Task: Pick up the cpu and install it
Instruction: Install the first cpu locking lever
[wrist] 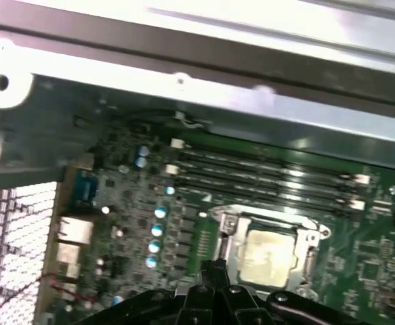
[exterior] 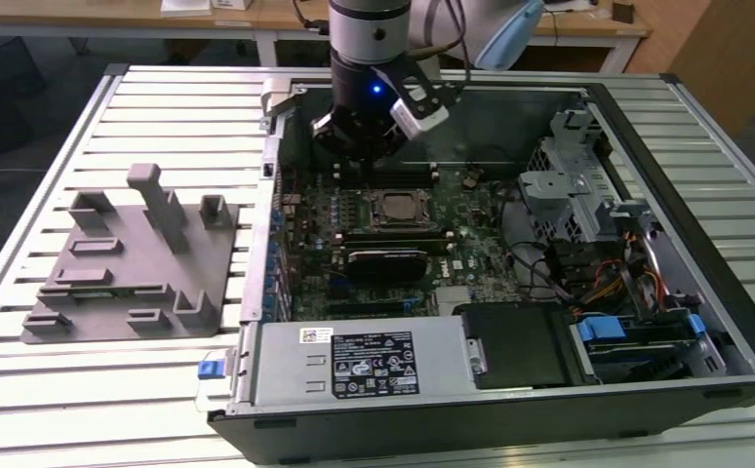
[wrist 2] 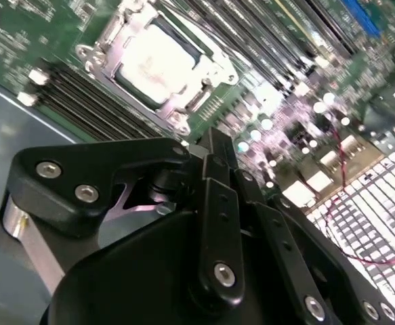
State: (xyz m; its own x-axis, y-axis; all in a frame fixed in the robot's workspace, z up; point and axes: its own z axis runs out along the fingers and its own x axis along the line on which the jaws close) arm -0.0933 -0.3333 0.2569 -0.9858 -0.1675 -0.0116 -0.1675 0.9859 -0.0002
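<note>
In both wrist views the gripper has its black fingers brought together to a tip with nothing between them, and that tip hangs above the green motherboard, just beside the socket frame on its near side. Beyond the tip lies the cpu (pale silver top up), seated flat inside the socket frame and apart from the jaws. In the exterior view the gripper hovers over the open computer case, slightly behind the socket frame, while the grey plastic fixture rests on the slatted table, well off to the exterior view's left.
</note>
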